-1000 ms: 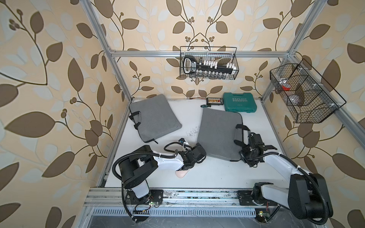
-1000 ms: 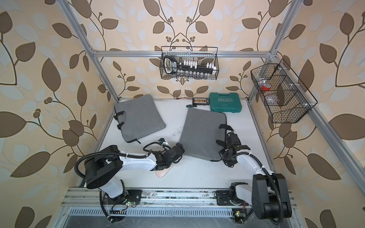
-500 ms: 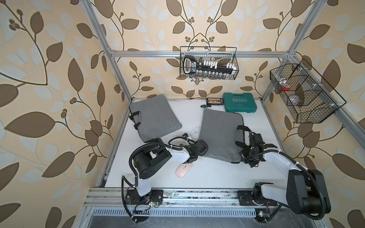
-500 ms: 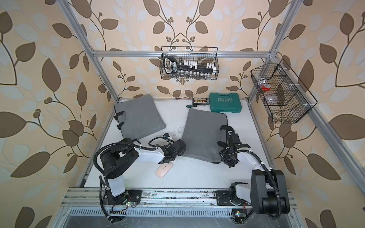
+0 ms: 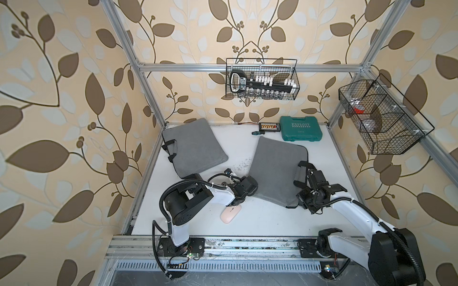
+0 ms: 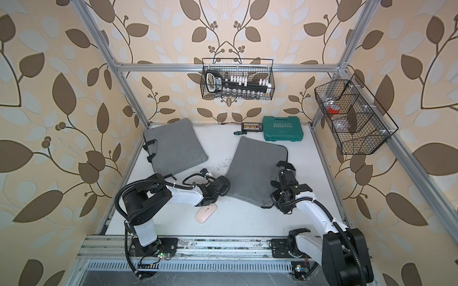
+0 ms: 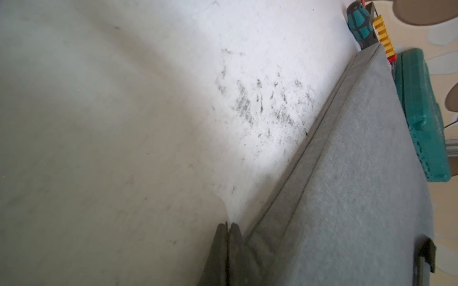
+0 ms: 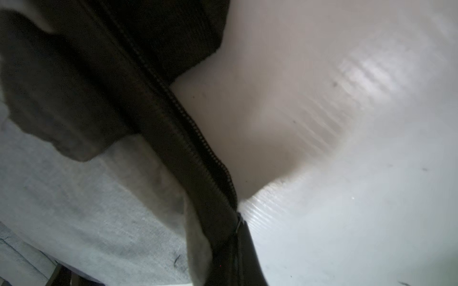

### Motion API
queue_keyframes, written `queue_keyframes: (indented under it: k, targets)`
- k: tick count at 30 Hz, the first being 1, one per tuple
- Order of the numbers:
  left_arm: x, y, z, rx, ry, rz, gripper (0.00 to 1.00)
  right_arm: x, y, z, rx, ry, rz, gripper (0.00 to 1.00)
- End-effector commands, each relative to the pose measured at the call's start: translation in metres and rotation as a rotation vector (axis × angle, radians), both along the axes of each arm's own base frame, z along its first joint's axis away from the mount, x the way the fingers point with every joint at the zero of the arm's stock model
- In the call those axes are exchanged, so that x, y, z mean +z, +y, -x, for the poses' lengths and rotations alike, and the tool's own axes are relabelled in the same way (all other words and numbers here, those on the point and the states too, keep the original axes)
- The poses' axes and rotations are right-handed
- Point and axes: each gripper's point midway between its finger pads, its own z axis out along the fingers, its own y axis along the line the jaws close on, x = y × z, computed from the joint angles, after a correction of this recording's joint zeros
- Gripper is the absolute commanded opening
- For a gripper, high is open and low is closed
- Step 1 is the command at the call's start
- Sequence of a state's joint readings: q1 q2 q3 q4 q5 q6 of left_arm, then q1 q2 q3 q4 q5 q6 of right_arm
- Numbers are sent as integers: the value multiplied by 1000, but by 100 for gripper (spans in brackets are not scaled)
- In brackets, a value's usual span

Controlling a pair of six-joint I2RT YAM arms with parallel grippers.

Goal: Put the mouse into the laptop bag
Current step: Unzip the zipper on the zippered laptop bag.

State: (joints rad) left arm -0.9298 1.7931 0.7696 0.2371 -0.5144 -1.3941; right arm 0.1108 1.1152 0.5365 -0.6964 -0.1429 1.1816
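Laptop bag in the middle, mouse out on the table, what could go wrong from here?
1. The left gripper is shut on nothing beside the laptop bag, so the bag may slide when the right gripper, shut on the zip, pulls.
2. The mouse lies close under the left forearm and could get knocked away.

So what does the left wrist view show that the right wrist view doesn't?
Only left wrist: the green tool case, a screwdriver, a yellow bit set and dark scuff marks. Only right wrist: the zipper, running into the right arm's shut jaws. Both: the grey laptop bag and the white table. Neither shows the mouse.
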Motion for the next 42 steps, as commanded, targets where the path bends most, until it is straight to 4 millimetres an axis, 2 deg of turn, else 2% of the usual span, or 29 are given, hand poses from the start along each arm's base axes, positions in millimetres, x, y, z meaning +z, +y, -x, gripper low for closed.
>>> queue_keyframes:
  k: [1,5,6,9,13,15,18,22,23,24,28,30,35,42]
  targets:
    - [-12,2,26,-45,82,-6,24,15,-16,-28,5,-51,40,0]
    - [-2,-7,39,-99,59,6,70,24,-52,-55,8,-39,184,0]
    - [2,-11,44,-121,54,3,79,23,-54,-59,18,-32,186,0]
    - [18,-27,60,-196,59,3,95,14,-47,-60,53,-25,152,0]
    - [35,-66,94,-334,68,42,99,5,-45,-51,52,-21,143,0]
    - [39,-81,99,-373,67,54,99,4,-40,-48,74,-31,129,0]
    - [37,-99,92,-401,61,34,99,6,-27,-45,143,-64,119,0]
    - [28,-118,71,-401,76,-14,99,11,-10,-38,252,-164,111,0]
    - [26,-121,65,-395,77,-24,96,9,-8,-34,268,-178,105,0]
    - [20,-124,59,-394,86,-32,86,11,-6,-32,286,-208,102,0]
    - [2,-131,34,-374,124,-66,31,12,-2,-16,357,-236,94,0]
    - [-4,-132,26,-363,136,-72,19,10,5,-10,398,-235,85,0]
    - [-7,-132,16,-326,136,-77,1,-4,19,8,488,-183,68,0]
    - [-9,-122,11,-264,156,-77,0,-2,41,21,608,-186,85,0]
